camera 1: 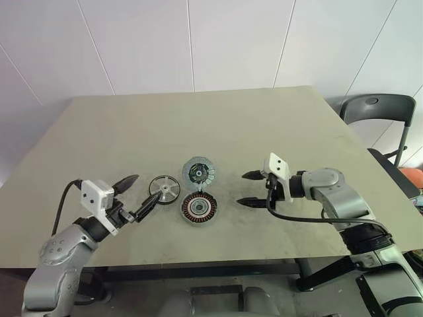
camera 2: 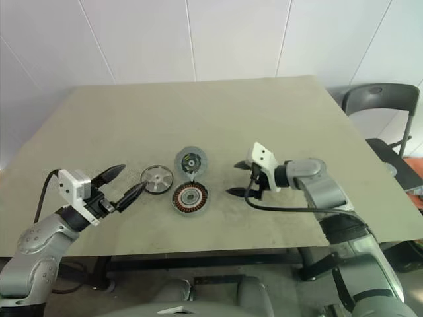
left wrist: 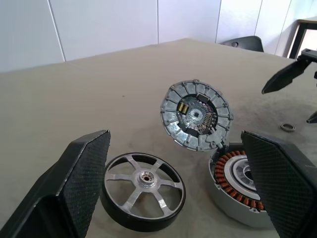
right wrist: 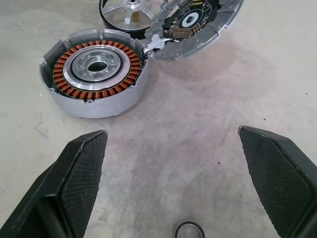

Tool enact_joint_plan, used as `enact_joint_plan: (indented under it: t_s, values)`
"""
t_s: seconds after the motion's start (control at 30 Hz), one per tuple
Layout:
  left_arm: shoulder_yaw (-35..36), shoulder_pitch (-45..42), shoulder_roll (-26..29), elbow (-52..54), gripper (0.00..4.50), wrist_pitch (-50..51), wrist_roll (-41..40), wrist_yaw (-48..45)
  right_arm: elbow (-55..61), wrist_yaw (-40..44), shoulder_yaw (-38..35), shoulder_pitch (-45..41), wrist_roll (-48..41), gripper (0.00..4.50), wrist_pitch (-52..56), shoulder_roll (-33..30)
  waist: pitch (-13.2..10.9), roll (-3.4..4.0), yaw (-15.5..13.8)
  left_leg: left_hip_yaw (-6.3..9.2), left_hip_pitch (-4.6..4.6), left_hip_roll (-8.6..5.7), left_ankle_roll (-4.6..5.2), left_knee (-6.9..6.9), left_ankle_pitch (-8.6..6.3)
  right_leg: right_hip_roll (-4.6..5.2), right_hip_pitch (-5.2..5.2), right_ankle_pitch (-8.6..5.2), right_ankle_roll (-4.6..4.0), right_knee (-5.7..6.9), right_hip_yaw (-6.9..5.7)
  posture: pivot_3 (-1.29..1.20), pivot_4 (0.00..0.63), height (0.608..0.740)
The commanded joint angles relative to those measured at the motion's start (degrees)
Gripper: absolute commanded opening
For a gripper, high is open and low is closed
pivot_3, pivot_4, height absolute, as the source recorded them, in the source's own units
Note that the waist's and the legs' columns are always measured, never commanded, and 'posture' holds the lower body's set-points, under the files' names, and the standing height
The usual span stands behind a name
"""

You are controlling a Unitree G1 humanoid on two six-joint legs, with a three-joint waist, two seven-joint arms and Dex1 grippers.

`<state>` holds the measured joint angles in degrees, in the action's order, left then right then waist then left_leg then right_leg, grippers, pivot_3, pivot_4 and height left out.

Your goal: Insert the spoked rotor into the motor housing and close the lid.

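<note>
Grey-green table (camera 1: pixel 198 125) seen against white panelled wall (camera 1: pixel 231 39). Dark grey chair (camera 1: pixel 377 109) placed beyond table's far right corner; second dark seat edge (camera 1: pixel 393 168) glimpsed nearer, along right side. Small dark ring (right wrist: pixel 189 231) seen lying flat on table surface, apart from other items. Faint scuffs and smudges noted on tabletop.

In the left wrist view, the left gripper's (left wrist: pixel 183 188) finger (left wrist: pixel 277 183) hides the right side of the motor housing (left wrist: pixel 233 183). In the right wrist view, the picture's edge cuts off the spoked rotor (right wrist: pixel 126 12), the lid (right wrist: pixel 198 22) beyond the housing, and a small ring (right wrist: pixel 189 231) between the right gripper's (right wrist: pixel 173 183) fingers.
</note>
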<state>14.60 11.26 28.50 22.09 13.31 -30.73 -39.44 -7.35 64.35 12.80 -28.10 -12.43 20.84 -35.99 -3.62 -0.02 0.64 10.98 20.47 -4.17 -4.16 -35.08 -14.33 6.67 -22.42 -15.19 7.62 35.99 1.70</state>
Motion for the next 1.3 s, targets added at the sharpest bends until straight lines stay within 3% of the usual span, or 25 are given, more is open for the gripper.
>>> enact_joint_plan:
  t_s: [0.03, 0.6, 1.07, 1.17, 1.3]
  values:
    - [0.6, 2.67, 2.36, 2.65, 4.5, -0.88, -0.19, -3.48, -1.72, -0.98, -1.94, 0.8, 1.13, 4.48, -4.02, -0.45, 0.0, 0.0, -0.01, -0.02, 0.0, 0.0, 0.0, 0.0, 0.0, 0.0, 0.02, 0.0, -0.01, -0.03, 0.0, 0.0, 0.0, 0.74]
    - [-0.25, 1.75, -0.01, -1.96, 4.5, -4.03, -0.03, -5.6, -6.75, -4.92, -7.75, 9.19, -0.59, 4.48, -11.68, 2.01, 0.0, 0.0, -0.16, -0.04, -0.02, 0.0, 0.0, -0.03, -0.01, 0.01, 0.08, -0.01, -0.02, -0.03, 0.0, 0.0, 0.0, 0.74]
    - [-0.46, 0.46, 0.07, -4.44, 4.5, -5.51, 0.52, -7.13, -7.92, -5.21, -6.5, 11.48, 0.83, 4.48, -12.64, 2.97, 0.0, 0.01, -0.09, -0.05, -0.06, 0.01, 0.0, -0.05, 0.0, 0.01, 0.09, -0.01, -0.03, 0.0, 0.01, 0.0, 0.0, 0.74]
    - [-0.49, 0.33, 0.11, -4.88, 4.5, -5.87, 0.61, -7.3, -8.72, -4.54, -5.96, 11.16, 1.5, 3.89, -12.25, 2.66, 0.0, 0.0, -0.11, -0.05, -0.04, 0.01, 0.0, -0.05, -0.01, 0.01, 0.09, -0.01, -0.03, -0.02, 0.0, 0.0, 0.0, 0.74]
    - [-0.36, 0.73, 0.07, -6.66, 4.5, -7.37, 0.77, -8.36, -11.38, -4.32, -5.12, 10.58, 3.48, 2.56, -14.49, 2.37, 0.0, 0.0, -0.04, -0.05, -0.06, 0.01, 0.0, -0.04, -0.01, 0.01, 0.11, -0.01, -0.03, -0.03, 0.01, 0.0, 0.0, 0.74]
